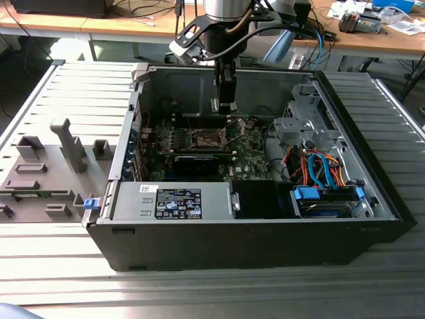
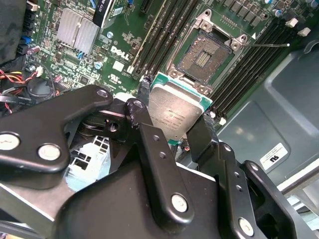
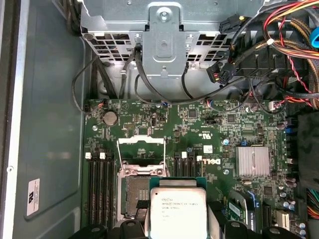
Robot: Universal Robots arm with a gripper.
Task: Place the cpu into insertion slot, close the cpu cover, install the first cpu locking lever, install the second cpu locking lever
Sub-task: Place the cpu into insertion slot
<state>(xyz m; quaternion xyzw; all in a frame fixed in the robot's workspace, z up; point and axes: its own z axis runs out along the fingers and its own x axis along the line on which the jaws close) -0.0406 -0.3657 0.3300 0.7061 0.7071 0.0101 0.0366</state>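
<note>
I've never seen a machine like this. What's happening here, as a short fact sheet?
Setting: open computer case on a slatted table
Gripper: closed on the cpu, holding it above the green board
Insertion slot: empty, contacts exposed
Cpu cover: raised, off the slot
Progress: cpu not yet seated

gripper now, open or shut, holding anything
Gripper: shut on the cpu, which is held clear of the exposed insertion slot, not yet seated.
</note>
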